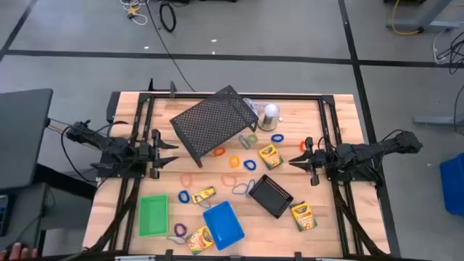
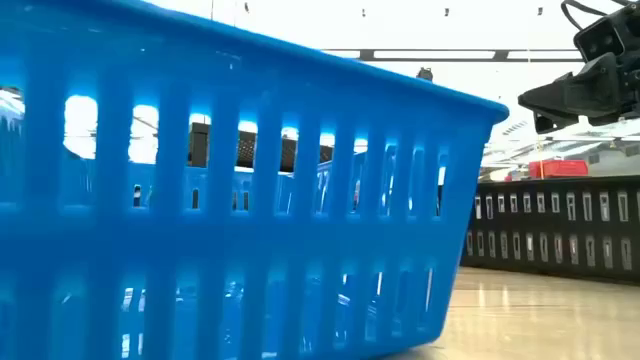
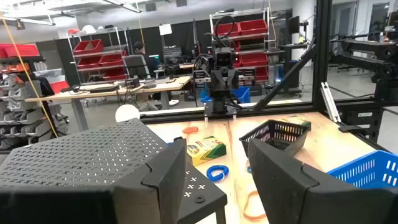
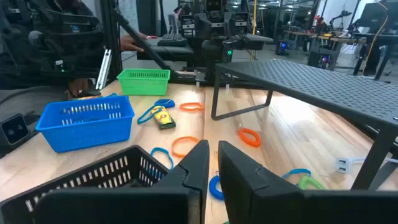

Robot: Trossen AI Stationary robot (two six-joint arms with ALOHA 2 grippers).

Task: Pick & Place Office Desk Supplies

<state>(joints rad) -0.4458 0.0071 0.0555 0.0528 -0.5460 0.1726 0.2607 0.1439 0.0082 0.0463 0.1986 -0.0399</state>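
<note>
Several yellow-green crayon boxes lie flat on the wooden table, one mid-table (image 1: pixel 269 155) and one near the front (image 1: pixel 204 194). Coloured elastic loops lie scattered around them, such as a blue one (image 1: pixel 278 138) and an orange one (image 1: pixel 235 161). A green tray (image 1: pixel 153 215), a blue tray (image 1: pixel 223 223) and a black mesh tray (image 1: pixel 270 196) stand on the near half. My left gripper (image 1: pixel 172 152) hovers open at the table's left, empty (image 3: pixel 214 146). My right gripper (image 1: pixel 296 154) hovers at the right, fingers nearly together, empty (image 4: pixel 213 144).
A large black mesh rack (image 1: pixel 214 123) stands tilted at the table's far middle, with a silver dome (image 1: pixel 270 112) and its white cord beside it. Black frame rails run along both table sides. The blue tray (image 2: pixel 230 200) fills the low view.
</note>
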